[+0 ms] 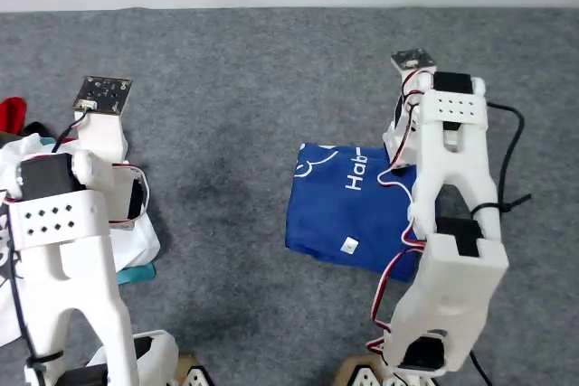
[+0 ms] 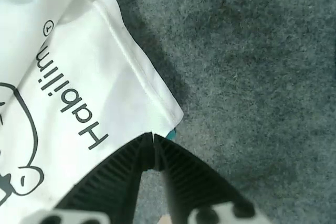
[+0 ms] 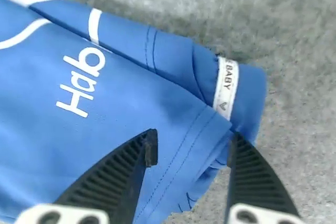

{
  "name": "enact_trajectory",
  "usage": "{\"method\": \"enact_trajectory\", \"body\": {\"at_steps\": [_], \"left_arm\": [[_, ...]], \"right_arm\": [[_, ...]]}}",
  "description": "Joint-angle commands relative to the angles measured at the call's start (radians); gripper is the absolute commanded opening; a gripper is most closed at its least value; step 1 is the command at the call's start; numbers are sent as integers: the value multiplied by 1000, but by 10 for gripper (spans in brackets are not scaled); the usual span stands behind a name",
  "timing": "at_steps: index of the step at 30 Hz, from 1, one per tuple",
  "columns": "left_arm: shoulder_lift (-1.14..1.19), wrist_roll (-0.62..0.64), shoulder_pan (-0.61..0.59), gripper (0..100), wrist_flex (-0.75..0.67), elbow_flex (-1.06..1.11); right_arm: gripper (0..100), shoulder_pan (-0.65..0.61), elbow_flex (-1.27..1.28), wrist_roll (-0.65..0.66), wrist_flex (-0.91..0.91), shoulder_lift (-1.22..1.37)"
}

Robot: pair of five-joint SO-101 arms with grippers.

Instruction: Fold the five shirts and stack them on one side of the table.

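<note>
**Operator:** Where's my risk right now?

**Spotter:** Your right claw point(image 3: 192, 148) has its jaws apart, straddling the folded corner of the blue shirt point(image 3: 105, 108). That shirt lies right of the middle of the tabletop point(image 3: 294, 35). If you close there, you'll probably catch only the upper layers. A lift could then peel the fold open.

**Operator:** And the left side?

**Spotter:** Your left claw point(image 2: 153, 141) has its jaws pressed together well above the hem of the white shirt point(image 2: 68, 77), by the tabletop's left edge. I can't tell whether any cloth is pinched between them. A teal shirt point(image 2: 169, 135) peeks out just under that hem. If you grip and pull there, you may drag the teal one along. Or the white hem may slip free and slump.

**Operator:** Anything else?

**Spotter:** The white shirt looks unfolded and bunched beneath your left arm point(image 1: 63, 223). It could snag there if you swing low.
</note>
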Motion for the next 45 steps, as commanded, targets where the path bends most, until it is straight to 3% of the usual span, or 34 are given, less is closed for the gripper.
{"method": "enact_trajectory", "body": {"at_steps": [1, 9, 13, 30, 45], "left_arm": [[-21, 2, 5, 5, 23, -2], [-23, 2, 5, 5, 23, -2], [-25, 2, 5, 5, 23, -2], [-28, 2, 5, 5, 25, -2], [-29, 2, 5, 5, 25, -2]], "right_arm": [[144, 8, -51, -9, -7, 7], [96, 12, -51, -6, -18, 50], [6, 18, -71, -5, -8, 13], [10, 107, -178, 38, 2, -150], [13, 120, -410, 89, -13, 59]]}}
